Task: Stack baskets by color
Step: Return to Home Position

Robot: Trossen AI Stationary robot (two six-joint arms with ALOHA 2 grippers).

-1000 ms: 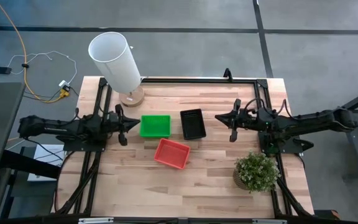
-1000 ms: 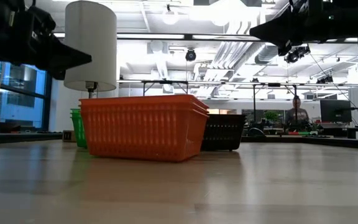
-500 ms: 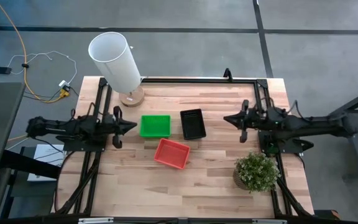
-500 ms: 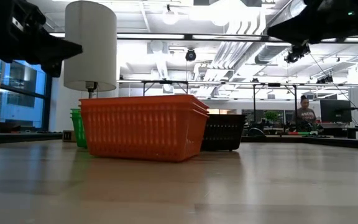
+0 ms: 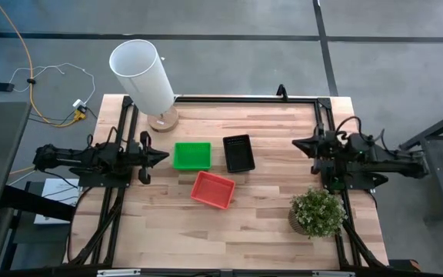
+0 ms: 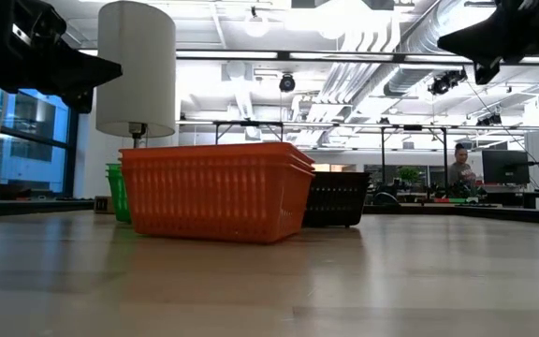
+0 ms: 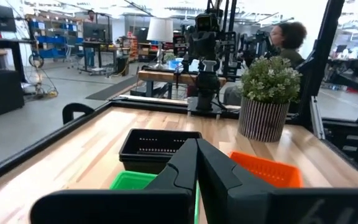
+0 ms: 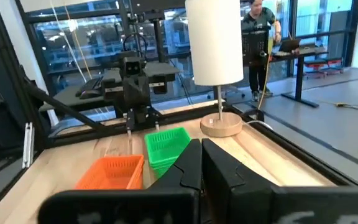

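Note:
Three groups of baskets rest on their bases mid-table: green baskets, black baskets to their right, and a nested red stack nearer the front. My left gripper hovers shut and level just left of the green baskets, touching nothing. My right gripper hovers shut and level near the table's right edge, well away from the baskets.
A tall white cylinder lamp on a wooden foot stands at the far left corner. A potted green plant stands at the near right. A black frame rail runs along the far edge. Bare wood lies in front of the red stack.
My right gripper has drawn back level toward the table's right edge, away from the black baskets, staying shut. My left gripper has tipped up a little to level. The baskets have not moved.

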